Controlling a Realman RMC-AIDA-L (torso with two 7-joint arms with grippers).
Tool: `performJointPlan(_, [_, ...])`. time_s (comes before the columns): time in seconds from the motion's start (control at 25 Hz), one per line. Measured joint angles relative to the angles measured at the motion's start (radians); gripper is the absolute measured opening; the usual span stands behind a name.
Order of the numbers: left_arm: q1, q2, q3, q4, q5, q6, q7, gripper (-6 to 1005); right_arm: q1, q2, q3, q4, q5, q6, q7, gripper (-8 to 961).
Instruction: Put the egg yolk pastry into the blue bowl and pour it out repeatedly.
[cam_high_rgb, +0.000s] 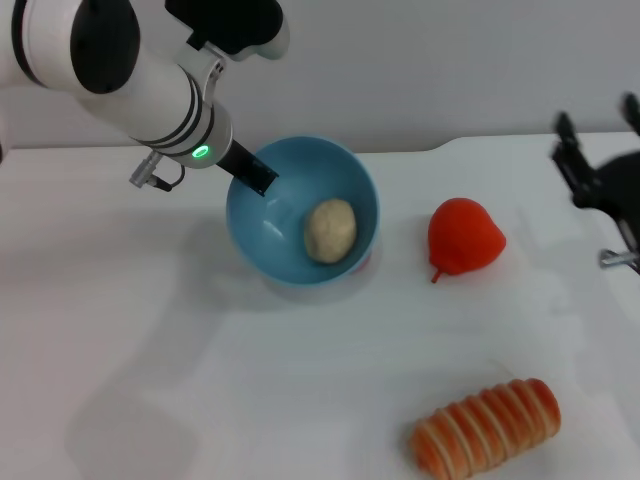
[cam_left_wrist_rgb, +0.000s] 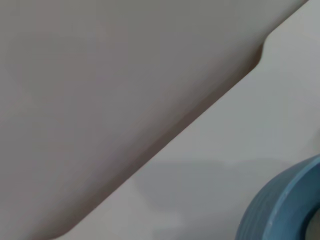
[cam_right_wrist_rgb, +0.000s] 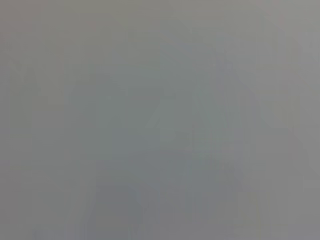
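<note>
The blue bowl is tilted with its opening turned toward the front and right, held in the air over the back of the white table. The egg yolk pastry, a pale beige ball, lies inside against the bowl's lower wall. My left gripper is shut on the bowl's back-left rim, one dark finger reaching inside. The bowl's outer wall shows in the left wrist view. My right gripper is moving at the right edge, open and empty. The right wrist view shows only plain grey.
A red-pink pear with a small stem sits just right of the bowl. A long orange ridged bread roll lies at the front right. The white table meets a grey wall at the back.
</note>
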Motion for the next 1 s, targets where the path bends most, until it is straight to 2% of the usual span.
performJointPlan(0.08, [0.019,0.002,0.019,-0.033,-0.015,0.005,-0.001,0,-0.038,0.000,0.051,0.037,0.004,-0.031,-0.060,658])
performJointPlan(0.36, [0.122,0.003,0.044,-0.215,-0.039,0.068,-0.004,-1,-0.132,-0.004,0.055,0.048,0.001,-0.039,-0.035,658])
performJointPlan(0.6, [0.209,0.004,0.179,-0.338,-0.065,0.229,-0.008,-1,-0.181,-0.001,0.054,0.054,0.001,-0.029,-0.015,658])
performJointPlan(0.8, [0.232,0.002,0.275,-0.405,-0.018,0.373,-0.046,0,-0.198,-0.002,0.053,0.060,0.001,-0.026,-0.013,658])
performJointPlan(1.0, [0.213,-0.001,0.314,-0.415,0.040,0.443,-0.062,0,-0.202,-0.002,0.052,0.071,0.002,-0.021,-0.014,658])
